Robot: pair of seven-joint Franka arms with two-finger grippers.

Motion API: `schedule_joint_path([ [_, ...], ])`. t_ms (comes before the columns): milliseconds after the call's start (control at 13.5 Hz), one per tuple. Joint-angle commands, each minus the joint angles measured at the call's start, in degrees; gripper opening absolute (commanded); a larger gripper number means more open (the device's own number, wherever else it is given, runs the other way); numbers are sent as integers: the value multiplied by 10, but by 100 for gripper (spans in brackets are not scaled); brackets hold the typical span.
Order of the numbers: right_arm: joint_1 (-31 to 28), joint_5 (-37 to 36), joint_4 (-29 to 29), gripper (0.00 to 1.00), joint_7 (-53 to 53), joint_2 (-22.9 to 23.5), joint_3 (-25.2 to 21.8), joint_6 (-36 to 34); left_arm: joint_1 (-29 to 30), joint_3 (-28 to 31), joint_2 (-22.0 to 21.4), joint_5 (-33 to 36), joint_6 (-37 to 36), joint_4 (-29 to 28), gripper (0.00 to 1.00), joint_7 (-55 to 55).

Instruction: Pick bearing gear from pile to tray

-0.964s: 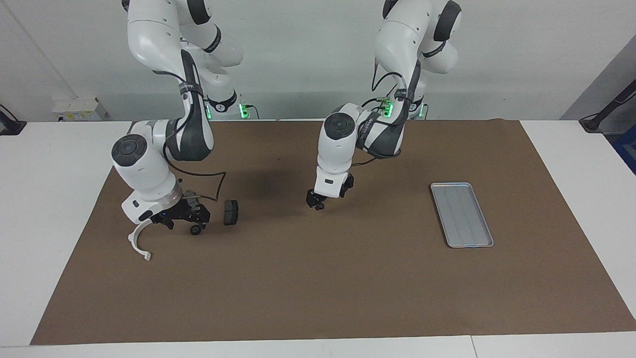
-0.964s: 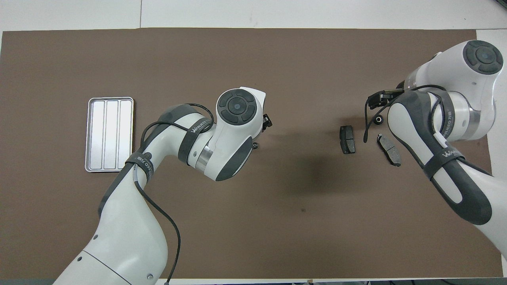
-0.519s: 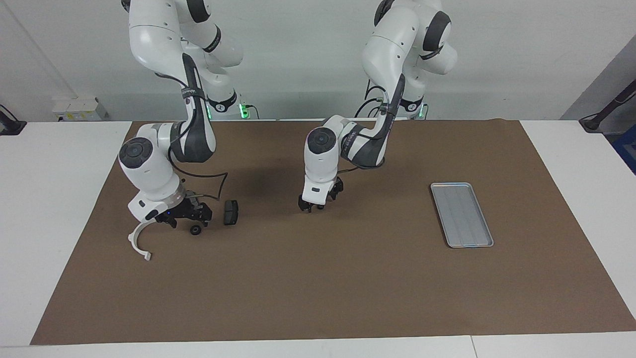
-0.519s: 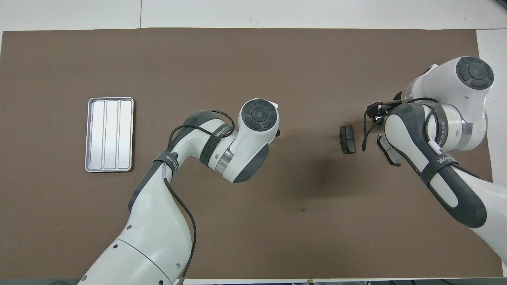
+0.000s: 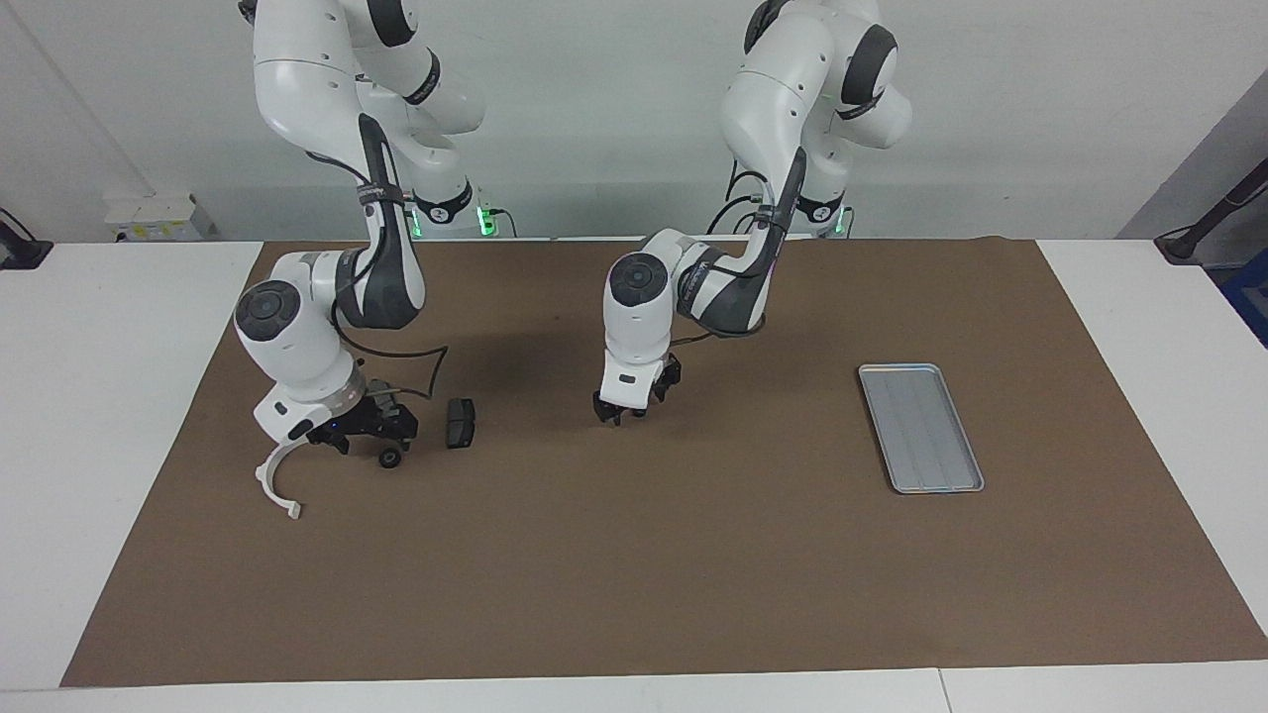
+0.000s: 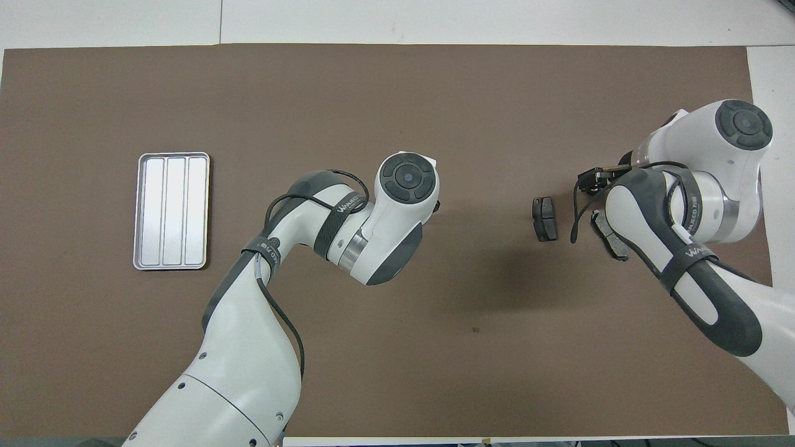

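Observation:
The pile lies toward the right arm's end of the mat. It holds a white curved arc (image 5: 276, 484), a dark grey brake-pad plate (image 5: 460, 423) (image 6: 545, 218), a second plate (image 6: 610, 238) half under the right arm, and a small black ring (image 5: 390, 458). My right gripper (image 5: 400, 428) (image 6: 587, 181) hangs low just over the ring, open and holding nothing. My left gripper (image 5: 614, 413) points down close to the mat's middle, fingertips apart, nothing seen between them. In the overhead view its wrist covers it. The silver tray (image 5: 921, 428) (image 6: 172, 211) lies bare toward the left arm's end.
A brown mat (image 5: 634, 574) covers most of the white table. A black cable loops from the right wrist above the pile. Between the left gripper and the tray only bare mat shows.
The left arm has swung a little toward the pile's end and lowered its gripper close to the mat. The right gripper has shifted slightly over the ring.

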Motion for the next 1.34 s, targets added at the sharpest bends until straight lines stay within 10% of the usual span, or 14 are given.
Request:
schedule_joint_path([
  [0, 3, 9, -11, 100, -7, 9, 5, 32, -13, 12, 1, 3, -2, -1, 72, -13],
  [297, 8, 8, -13, 100, 2, 29, 5, 64, -13, 12, 1, 4, 7, -9, 65, -27],
  [519, 8, 8, -13, 94, 0, 29, 5, 60, -13, 12, 0, 5, 16, -15, 41, -30],
  [890, 8, 8, -6, 8, -1, 27, 5, 50, -13, 13, -1, 6, 8, -15, 0, -30],
  [1261, 7, -2, 24, 0, -1, 26, 4, 28, 29, 20, -53, 9, -46, -15, 0, -7],
])
